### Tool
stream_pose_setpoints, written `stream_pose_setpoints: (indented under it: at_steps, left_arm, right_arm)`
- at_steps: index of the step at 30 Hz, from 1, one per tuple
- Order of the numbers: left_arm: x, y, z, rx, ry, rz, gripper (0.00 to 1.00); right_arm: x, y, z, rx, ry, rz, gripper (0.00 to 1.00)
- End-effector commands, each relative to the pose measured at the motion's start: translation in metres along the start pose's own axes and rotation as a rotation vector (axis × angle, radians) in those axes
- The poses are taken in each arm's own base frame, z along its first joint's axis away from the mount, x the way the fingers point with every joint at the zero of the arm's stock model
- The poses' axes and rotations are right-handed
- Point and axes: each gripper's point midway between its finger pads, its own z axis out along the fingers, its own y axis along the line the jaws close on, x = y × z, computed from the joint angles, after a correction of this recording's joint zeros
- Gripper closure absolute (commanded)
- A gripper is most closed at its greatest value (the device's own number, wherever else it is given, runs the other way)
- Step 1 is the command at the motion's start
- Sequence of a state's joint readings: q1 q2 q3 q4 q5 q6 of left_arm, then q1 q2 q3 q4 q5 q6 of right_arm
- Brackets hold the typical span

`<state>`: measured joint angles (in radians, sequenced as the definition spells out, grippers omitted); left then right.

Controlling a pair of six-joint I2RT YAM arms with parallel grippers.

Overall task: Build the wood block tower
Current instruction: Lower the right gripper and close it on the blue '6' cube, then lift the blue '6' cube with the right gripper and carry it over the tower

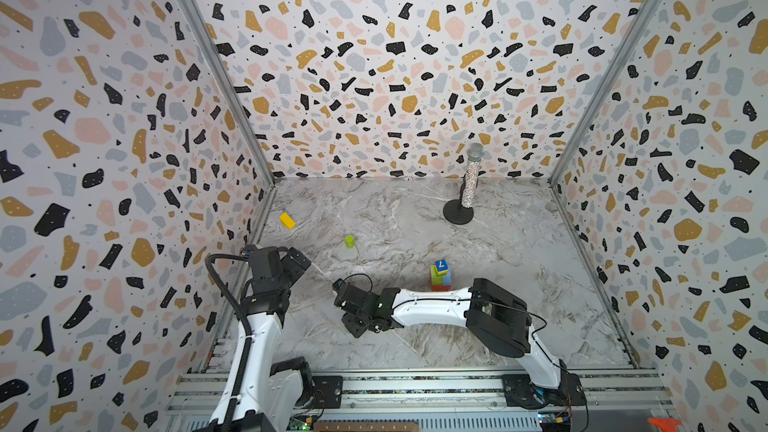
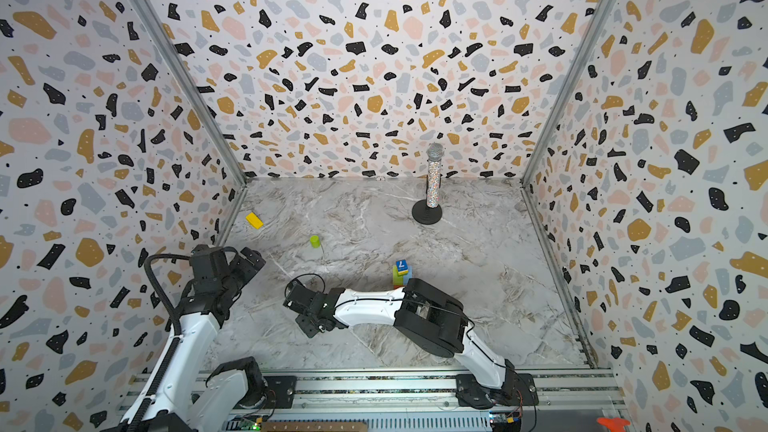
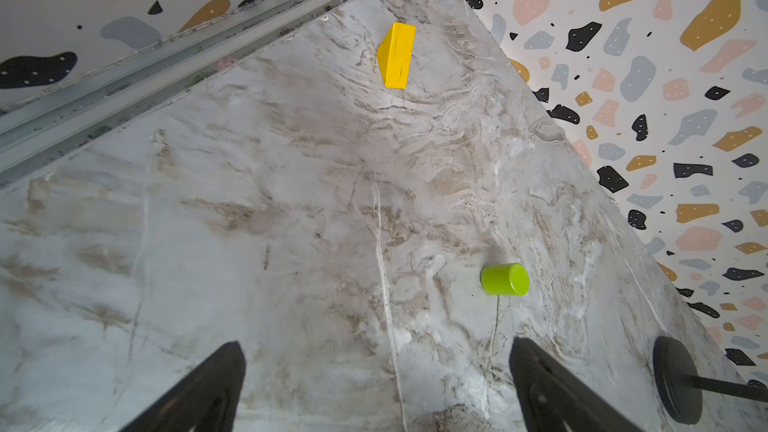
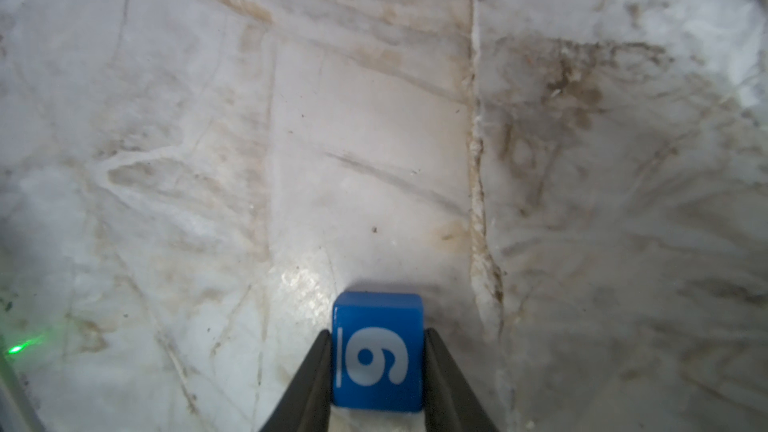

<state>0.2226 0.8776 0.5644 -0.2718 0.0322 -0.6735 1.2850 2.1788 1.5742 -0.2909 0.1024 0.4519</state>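
Note:
The tower [image 1: 440,277] [image 2: 401,275] stands at mid-table: red lowest, then green and light blue side by side, then yellow, with a dark blue numbered cube on top. My right forearm hides its foot. Left of the tower, my right gripper [image 4: 377,332] [image 1: 358,328] points down at the table, shut on a dark blue cube [image 4: 376,309] with a white numeral; the cube rests on or just above the marble. My left gripper [image 3: 376,351] [image 1: 297,261] is open and empty near the left wall. A lime green cylinder [image 3: 505,279] [image 1: 349,241] and a yellow wedge block [image 3: 397,56] [image 1: 286,220] lie beyond it.
A glittery microphone [image 1: 471,178] [image 2: 433,178] stands on a round black base [image 1: 458,213] [image 3: 677,380] at the back right. Patterned walls close in three sides. A metal rail [image 1: 415,384] runs along the table's front edge.

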Motion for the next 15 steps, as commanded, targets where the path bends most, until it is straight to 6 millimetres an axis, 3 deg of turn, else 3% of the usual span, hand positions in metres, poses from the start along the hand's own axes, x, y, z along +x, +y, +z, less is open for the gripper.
stream_pose_setpoints:
  at_steps: [1, 9, 15]
  left_arm:
    - [-0.002, -0.012, 0.003, 0.071, 0.002, 0.011, 0.00]
    - [0.003, -0.032, 0.002, 0.168, 0.020, 0.069, 0.00]
    - [0.013, -0.054, -0.002, 0.197, 0.008, 0.128, 0.00]
  right_arm:
    - [0.000, -0.009, -0.021, 0.037, -0.001, 0.002, 0.67]
    - [-0.017, -0.042, -0.059, 0.059, -0.053, 0.056, 0.68]
    - [-0.038, -0.081, -0.106, 0.089, -0.124, 0.125, 0.68]
